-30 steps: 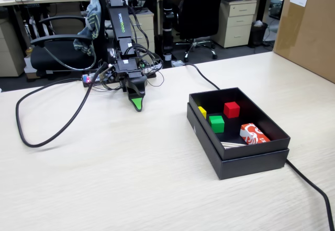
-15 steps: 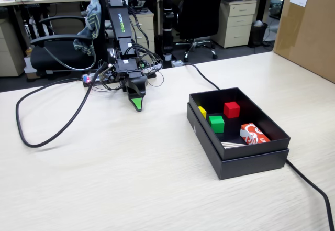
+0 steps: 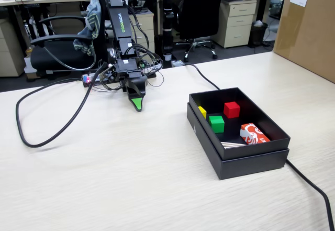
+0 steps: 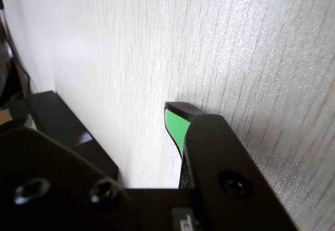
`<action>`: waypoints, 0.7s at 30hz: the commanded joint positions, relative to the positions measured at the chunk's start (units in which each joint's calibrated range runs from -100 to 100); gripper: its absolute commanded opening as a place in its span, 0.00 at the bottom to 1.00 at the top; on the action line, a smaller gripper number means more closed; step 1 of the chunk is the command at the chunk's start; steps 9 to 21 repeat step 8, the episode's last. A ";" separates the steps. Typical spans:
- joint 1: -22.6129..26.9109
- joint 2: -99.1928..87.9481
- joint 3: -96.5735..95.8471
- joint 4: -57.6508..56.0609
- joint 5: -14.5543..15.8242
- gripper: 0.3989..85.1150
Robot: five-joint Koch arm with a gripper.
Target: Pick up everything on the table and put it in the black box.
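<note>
So we're looking at the green cube [image 3: 216,123] sitting inside the black box [image 3: 246,163] on the right of the worktop [image 3: 131,178] in the fixed view, with a red cube [image 3: 231,109] just behind it, a small yellow cube [image 3: 202,111] to its left and a red-and-white packet [image 3: 254,134] near the box's front corner. The arm is folded down at the far side, its jaws [image 3: 137,104] pointing at the bare worktop, well apart from the box and carrying nothing. In the fixed view we're only seeing one green-faced tip [image 4: 175,123], but the wrist view shows both tips well apart, so we can tell the jaws are open. A black cable [image 3: 47,131] is looping across the left.
</note>
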 commanded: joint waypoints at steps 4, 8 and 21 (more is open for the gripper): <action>0.00 0.94 -0.93 -1.03 -0.39 0.57; 0.00 0.94 -0.93 -1.03 -0.34 0.57; 0.00 0.94 -0.93 -1.03 -0.34 0.57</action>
